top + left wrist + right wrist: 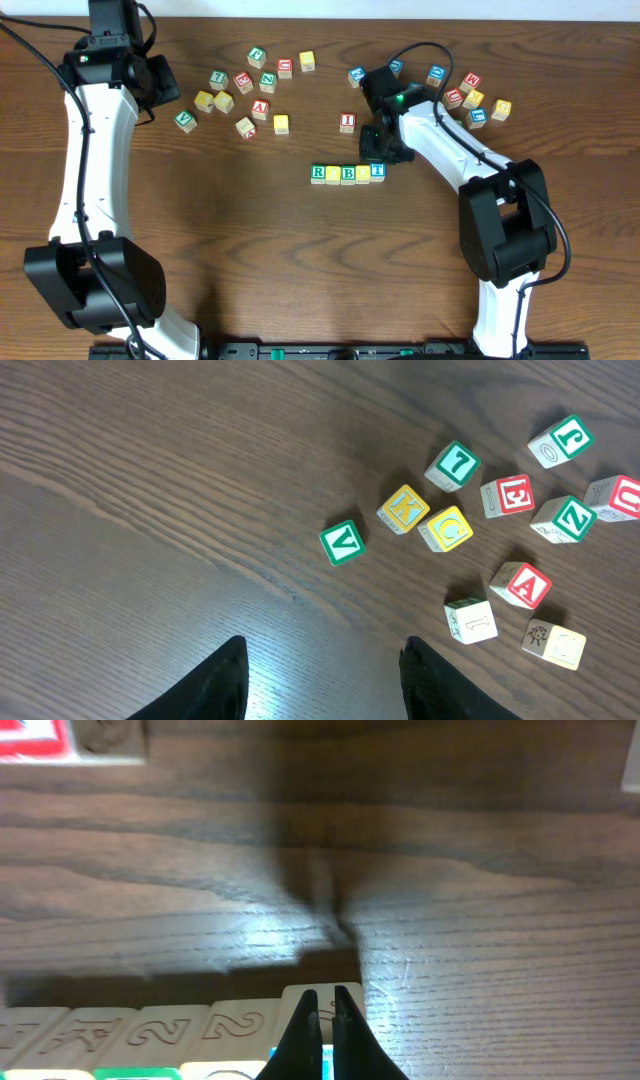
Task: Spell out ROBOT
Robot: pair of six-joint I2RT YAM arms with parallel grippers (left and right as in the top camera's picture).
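Overhead, the row of blocks (348, 173) sits mid-frame on the bench (300, 260); only the right wrist view shows the right fingers (306, 1030) pressed together above its end. The left fingers (215, 685) stand part open.

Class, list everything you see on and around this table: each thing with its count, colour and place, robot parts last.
Row of blocks: 5, green, yellow and blue, side by side at table centre.
Left cluster of blocks: 12, green, red, yellow and plain, scattered at upper left.
Lone block: 1, red, just beyond the row, apart from it.
Right cluster of blocks: 8 visible, blue, red and yellow, upper right.
Table: 1, dark brown wood, under everything.
Left arm: 1, white and black, left side.
Right arm: 1, white and black, right side.
Left end effector: 1, black, open, over bare table.
Right end effector: 1, black, shut, at the row's right end.
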